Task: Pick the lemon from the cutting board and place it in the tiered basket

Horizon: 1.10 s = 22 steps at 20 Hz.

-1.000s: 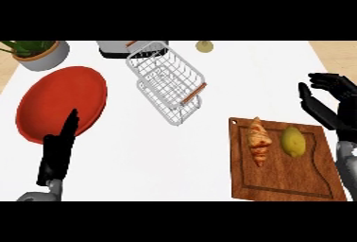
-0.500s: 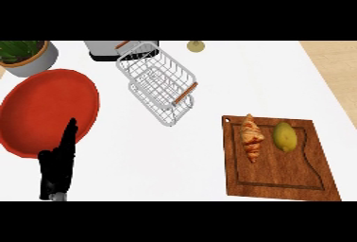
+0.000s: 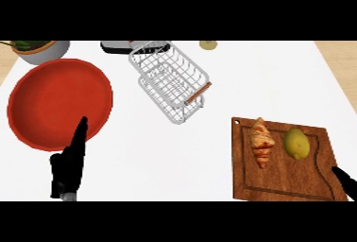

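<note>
Lemon [image 3: 295,143] is sitting on the wooden cutting board [image 3: 279,186], just right of a croissant [image 3: 261,141], apart from it. White wire tiered basket [image 3: 171,82] is lying up-left on the white tabletop [image 3: 265,80], beside a red plate [image 3: 59,101]. Left hand [image 3: 70,163] is resting with fingers straight, overlapping the plate's lower edge, holding nothing. Right hand [image 3: 344,182] is barely showing at the board's lower right corner; can't tell its state.

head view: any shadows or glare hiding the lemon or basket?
Head view: lighting is flat and even, no glare. The lemon shows whole on the cutting board; the basket is fully visible, its wires thin against the white counter. Only a fingertip of the right hand shows; the left hand is plain.
</note>
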Each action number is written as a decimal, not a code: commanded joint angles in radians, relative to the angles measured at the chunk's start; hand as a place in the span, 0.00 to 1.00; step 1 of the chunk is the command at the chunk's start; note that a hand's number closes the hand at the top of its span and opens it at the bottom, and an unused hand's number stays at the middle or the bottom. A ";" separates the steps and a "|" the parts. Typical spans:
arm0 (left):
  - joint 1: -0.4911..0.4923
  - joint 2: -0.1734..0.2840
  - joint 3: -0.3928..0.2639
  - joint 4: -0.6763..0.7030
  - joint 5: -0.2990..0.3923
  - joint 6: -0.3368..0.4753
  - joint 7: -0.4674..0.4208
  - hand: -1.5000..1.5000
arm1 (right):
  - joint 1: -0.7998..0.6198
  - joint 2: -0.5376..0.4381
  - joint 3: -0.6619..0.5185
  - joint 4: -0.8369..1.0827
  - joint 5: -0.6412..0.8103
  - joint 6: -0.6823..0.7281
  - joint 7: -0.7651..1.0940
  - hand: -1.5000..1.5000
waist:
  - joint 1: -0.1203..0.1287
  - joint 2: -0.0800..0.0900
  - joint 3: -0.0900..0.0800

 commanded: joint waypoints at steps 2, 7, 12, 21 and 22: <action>0.029 -0.021 -0.041 0.019 -0.011 -0.011 0.014 0.50 | 0.137 -0.126 0.101 -0.042 0.116 0.080 0.259 0.00 | 0.047 0.022 -0.010; 0.000 -0.026 -0.071 0.002 -0.028 -0.018 0.055 0.50 | 0.162 -0.256 0.101 -0.102 0.254 0.151 0.555 0.00 | 0.070 0.026 -0.009; -0.020 -0.036 -0.069 0.001 -0.029 -0.014 0.065 0.50 | 0.074 -0.299 0.098 -0.166 0.442 0.231 0.876 0.00 | 0.087 0.022 -0.005; -0.027 -0.053 -0.061 0.047 -0.030 -0.016 0.039 0.50 | -0.172 -0.267 0.175 -0.121 0.635 0.574 1.196 0.00 | 0.090 0.016 0.000; -0.056 -0.017 -0.027 0.075 -0.004 -0.057 0.039 0.50 | -0.187 -0.267 0.170 -0.119 0.630 0.614 1.197 0.00 | 0.084 0.018 -0.002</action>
